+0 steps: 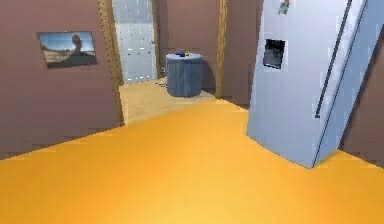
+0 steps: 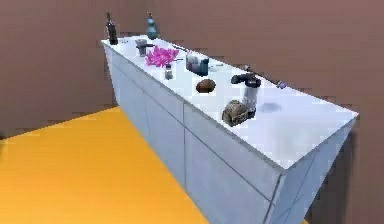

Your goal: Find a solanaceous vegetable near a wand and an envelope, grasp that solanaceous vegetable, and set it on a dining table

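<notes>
A brown lump [image 2: 205,86], possibly a potato, lies on the white counter [image 2: 300,125], handy for reaching. I cannot tell the fingers' state.

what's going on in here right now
The robot stands on an orange floor in a kitchen. To its side runs a long white counter bearing a dark bottle, a pink thing, a brown rounded lump that might be the vegetable, and other small items. Ahead are a grey fridge and a round grey table past a doorway.
</notes>
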Robot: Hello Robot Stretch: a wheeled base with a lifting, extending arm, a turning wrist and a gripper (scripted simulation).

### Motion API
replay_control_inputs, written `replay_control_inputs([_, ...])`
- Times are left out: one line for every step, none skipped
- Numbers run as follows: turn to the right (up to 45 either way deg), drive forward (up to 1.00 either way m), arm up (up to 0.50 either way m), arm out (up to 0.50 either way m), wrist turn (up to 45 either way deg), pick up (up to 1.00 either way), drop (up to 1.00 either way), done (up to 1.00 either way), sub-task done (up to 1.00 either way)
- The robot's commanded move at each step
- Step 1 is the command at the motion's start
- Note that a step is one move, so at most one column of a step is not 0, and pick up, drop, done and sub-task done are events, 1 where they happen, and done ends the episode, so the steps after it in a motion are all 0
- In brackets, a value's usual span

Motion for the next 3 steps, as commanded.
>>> replay_control_inputs([45.0,0.00,0.00,0.00,0.0,0.00,0.00,0.00,0.00])
replay_control_inputs([15.0,0.00,0.00,0.00,0.0,0.00,0.00,0.00,0.00])
replay_control_inputs([0.0,0.30,0.00,0.00,0.0,0.00,0.00,0.00,0.00])
